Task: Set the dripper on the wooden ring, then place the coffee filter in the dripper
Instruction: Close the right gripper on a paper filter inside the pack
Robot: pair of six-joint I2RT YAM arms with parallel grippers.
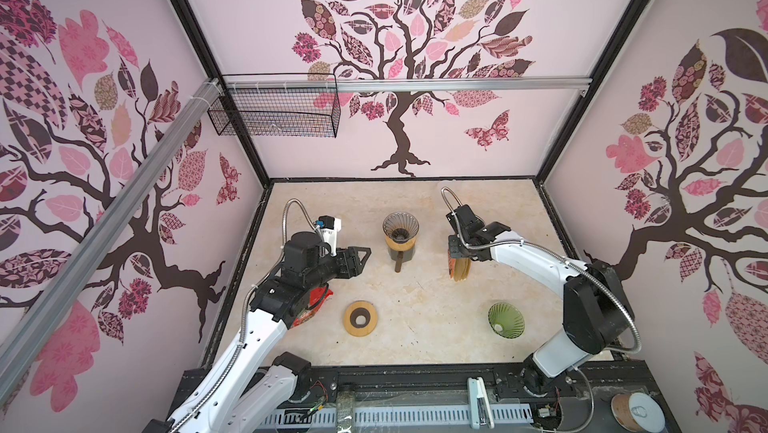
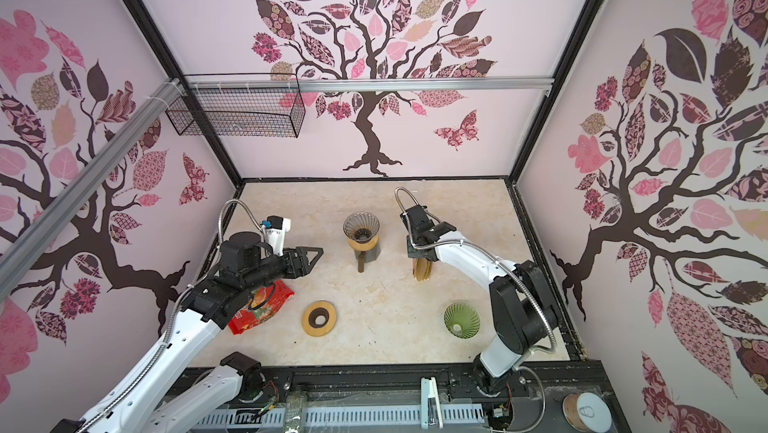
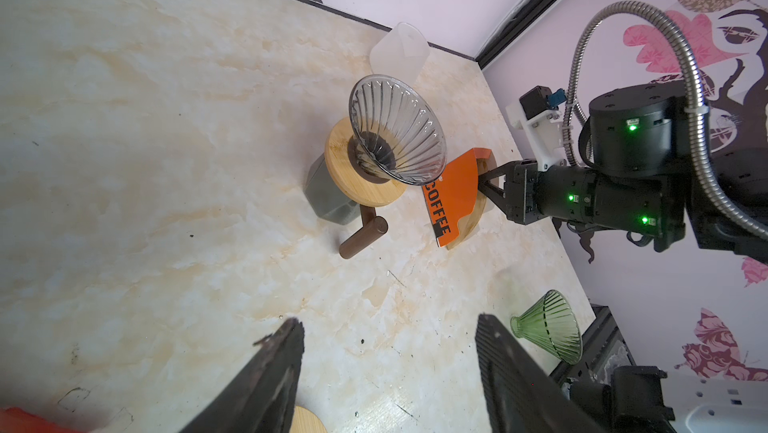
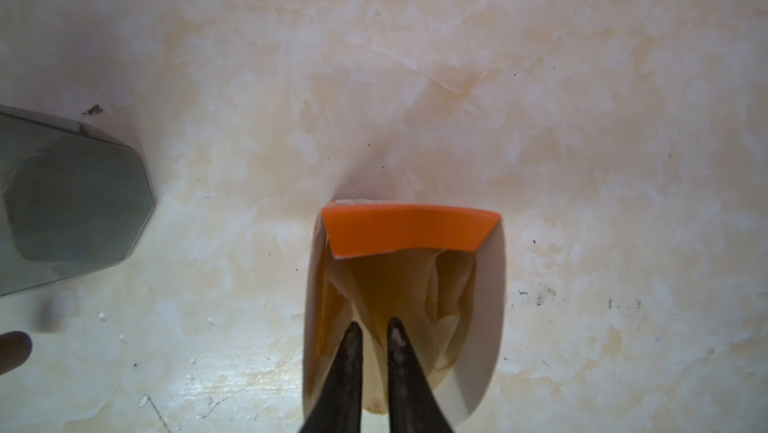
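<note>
The dripper [image 1: 400,225] [image 2: 360,225] [image 3: 397,140], a smoky ribbed glass cone on a wooden ring and grey stand [image 4: 70,198], stands upright mid-table with nothing inside. To its right stands an orange coffee filter box [image 1: 451,262] [image 2: 420,271] [image 3: 451,194] holding brown paper filters. My right gripper [image 4: 374,325] reaches down into this box, and its fingers are still slightly apart at the filters. My left gripper [image 1: 362,259] [image 2: 313,258] [image 3: 390,323] hovers open and empty just left of the dripper.
A green glass cone [image 1: 506,320] [image 3: 548,327] lies at front right. A loose wooden ring [image 1: 360,318] sits at front centre, and a red packet [image 2: 259,306] lies under my left arm. A clear plastic lid [image 3: 399,51] lies behind the dripper. A wire basket [image 1: 274,113] hangs on the back wall.
</note>
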